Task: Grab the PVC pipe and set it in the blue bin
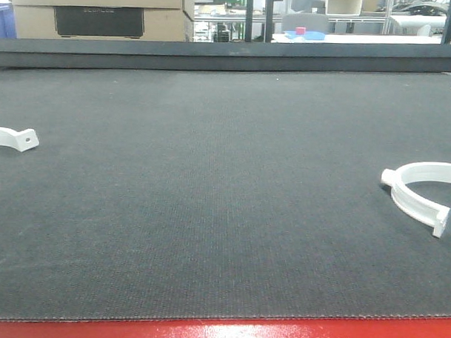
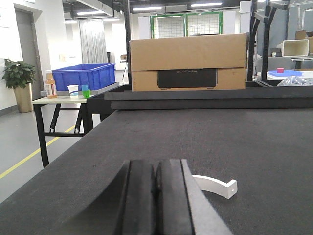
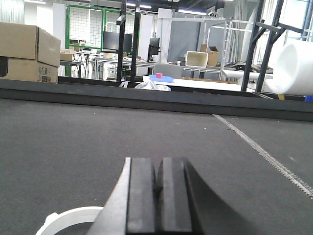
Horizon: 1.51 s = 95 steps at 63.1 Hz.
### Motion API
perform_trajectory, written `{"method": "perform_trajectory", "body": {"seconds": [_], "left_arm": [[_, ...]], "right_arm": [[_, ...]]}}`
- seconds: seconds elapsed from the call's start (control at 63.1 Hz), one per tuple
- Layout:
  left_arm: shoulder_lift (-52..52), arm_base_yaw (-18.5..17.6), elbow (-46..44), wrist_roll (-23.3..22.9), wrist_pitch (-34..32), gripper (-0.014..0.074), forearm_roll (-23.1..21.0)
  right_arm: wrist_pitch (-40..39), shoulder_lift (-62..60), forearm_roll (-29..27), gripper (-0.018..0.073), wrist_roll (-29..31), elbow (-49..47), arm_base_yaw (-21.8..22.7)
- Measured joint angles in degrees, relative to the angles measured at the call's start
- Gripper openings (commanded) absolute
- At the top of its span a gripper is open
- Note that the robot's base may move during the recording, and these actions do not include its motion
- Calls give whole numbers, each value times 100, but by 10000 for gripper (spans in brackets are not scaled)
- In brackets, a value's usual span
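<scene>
Our left gripper (image 2: 156, 169) is sitting clenched on nothing, its dark pads pressed together low over the bench (image 1: 224, 213). We are seeing the left PVC pipe (image 2: 215, 183) lying flat on the bench just beside that gripper, on its right, with part of the arc hidden behind the finger and one tab end showing. Our right gripper (image 3: 159, 166) is likewise sitting clenched and empty, with the right PVC pipe (image 3: 63, 215) lying just beside it on its left, partly hidden. We are finding the blue bin (image 2: 83, 76) standing on a side table (image 2: 54, 99) past the bench's left edge, well apart from both pipes. A cardboard box (image 2: 188, 61) is sitting at the far end.
</scene>
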<state>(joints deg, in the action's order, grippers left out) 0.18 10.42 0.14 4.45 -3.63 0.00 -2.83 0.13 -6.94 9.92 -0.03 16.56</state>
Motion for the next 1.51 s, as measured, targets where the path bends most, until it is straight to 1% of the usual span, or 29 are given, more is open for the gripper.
{"method": "perform_trajectory", "body": {"seconds": [0.254,0.444,0.65,0.714,0.904,1.142,1.253,1.396,1.507], "left_arm": [[0,0,0,0,0,-111,0],[0,0,0,0,0,-111,0],[0,0,0,0,0,-111,0],[0,0,0,0,0,-111,0],[0,0,0,0,0,-111,0],[0,0,0,0,0,-111,32],[0,0,0,0,-141,-111,71],[0,0,0,0,-290,-111,83],[0,0,0,0,-695,-111,83]], "right_arm": [[-9,0,0,-168,0,0,0],[-9,0,-372,-168,-91,0,0],[126,0,-476,-168,-115,-235,0],[283,0,-502,-168,-127,-392,0],[1142,0,-547,-168,-138,-861,0],[1676,-1,-710,-168,-146,-1345,0],[2068,130,-732,-168,-146,-1585,0],[2546,539,-914,-168,-151,-1931,0],[2670,927,-982,-168,-151,-2268,0]]}}
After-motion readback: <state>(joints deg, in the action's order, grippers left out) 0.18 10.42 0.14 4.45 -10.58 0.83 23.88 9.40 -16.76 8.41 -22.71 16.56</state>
